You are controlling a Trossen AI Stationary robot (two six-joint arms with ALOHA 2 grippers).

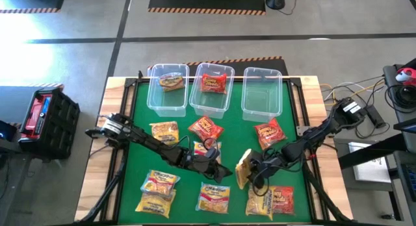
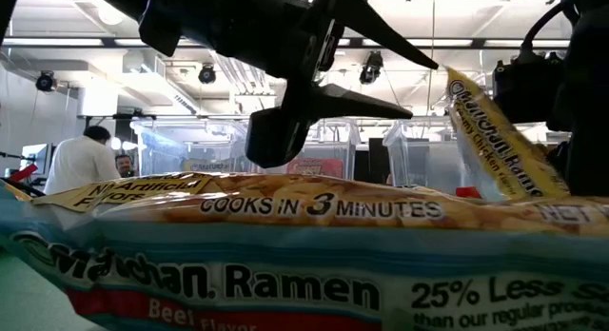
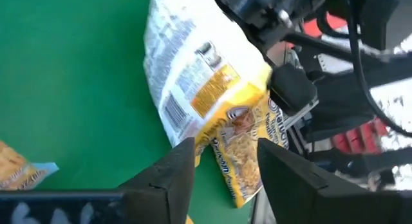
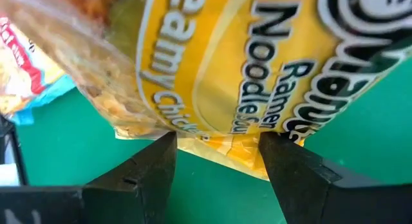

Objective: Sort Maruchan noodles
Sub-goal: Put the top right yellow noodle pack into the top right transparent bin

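My right gripper (image 1: 255, 166) is shut on a yellow Maruchan noodles packet (image 1: 244, 167), which stands on edge near the middle of the green mat. My left gripper (image 1: 225, 171) is just left of that packet and open. Its fingers (image 3: 177, 176) point at the packet but stop just short of it. Several more packets lie flat on the mat, among them red ones (image 1: 206, 128) (image 1: 270, 133) and yellow ones (image 1: 164, 130) (image 1: 159, 182). My right gripper pinches the yellow packet's crimped end edge (image 4: 222, 145) between its two fingers (image 4: 158, 163). It comes slanting down from the table's right side. The packet stands tilted on edge (image 2: 495, 141); a nearer packet hides its lower end, so whether it is lifted clear does not show.
Three clear bins stand along the far edge. The left bin (image 1: 156, 96) holds a yellow packet, the middle bin (image 1: 218, 106) a red one, and the right bin (image 1: 261, 96) shows nothing inside. A beef-flavour packet (image 2: 285, 264) lies right in front of the low camera. People stand in the room behind.
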